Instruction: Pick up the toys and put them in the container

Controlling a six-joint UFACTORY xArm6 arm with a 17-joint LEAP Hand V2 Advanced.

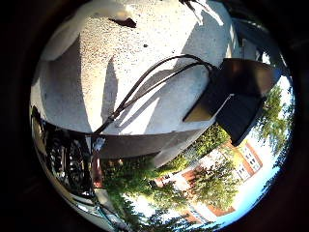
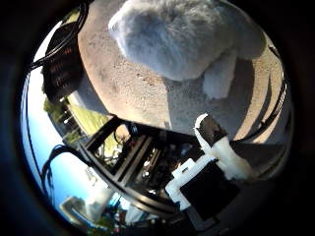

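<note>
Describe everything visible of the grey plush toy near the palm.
The grey plush toy looks soft and furry, pale grey with a lighter, whitish limb-like part hanging from its body. It fills much of the thumb side view, so it is close to the palm. It lies on the speckled concrete slab in sunlight, casting a shadow beside it. Its face and overall shape are not visible. One finger of the hand reaches toward it without touching.

Materials and finishes: soft plush, gritty slab, hard hand parts.

The grey plush toy (image 2: 182, 37) has a fuzzy, matt pile. The concrete slab (image 1: 145, 72) beneath is rough, speckled and matt. The hand (image 2: 211, 167) shows smooth white and black plastic-looking parts.
</note>
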